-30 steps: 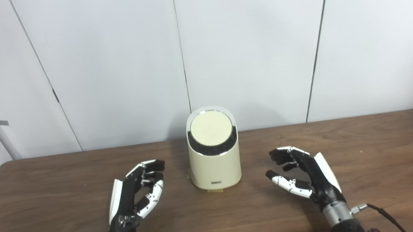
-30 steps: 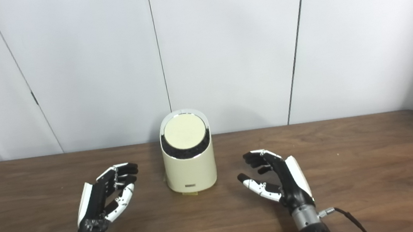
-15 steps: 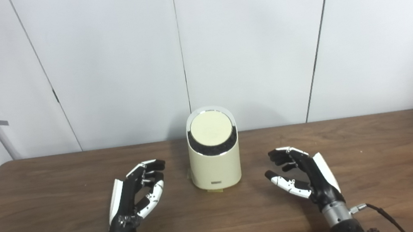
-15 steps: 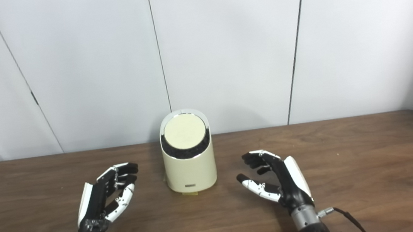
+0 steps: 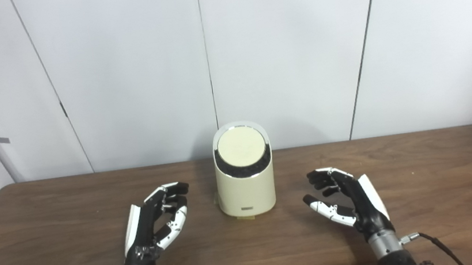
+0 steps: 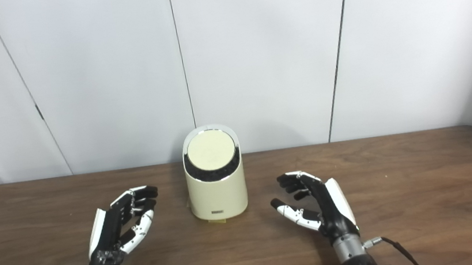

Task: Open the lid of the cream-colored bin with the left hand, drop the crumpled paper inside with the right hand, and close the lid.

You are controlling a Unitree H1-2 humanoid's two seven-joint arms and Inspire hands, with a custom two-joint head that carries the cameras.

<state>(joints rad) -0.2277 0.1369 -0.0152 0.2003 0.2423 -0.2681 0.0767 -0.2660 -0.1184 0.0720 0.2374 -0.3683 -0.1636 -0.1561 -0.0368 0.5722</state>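
Note:
The cream-colored bin (image 5: 246, 191) stands upright at the middle of the brown table (image 5: 42, 225), close to the back wall. Its round cream lid (image 5: 240, 146) is down, tilted toward me inside a chrome rim. My left hand (image 5: 156, 219) rests to the left of the bin, part shut, fingers curled and holding nothing. My right hand (image 5: 347, 202) rests to the right of the bin, also part shut and empty. Neither hand touches the bin. No crumpled paper shows in either view.
White wall panels (image 5: 131, 73) rise right behind the table's back edge. A thin cable (image 5: 435, 243) trails from the right wrist. A small yellowish tab (image 5: 245, 216) pokes out under the bin's front.

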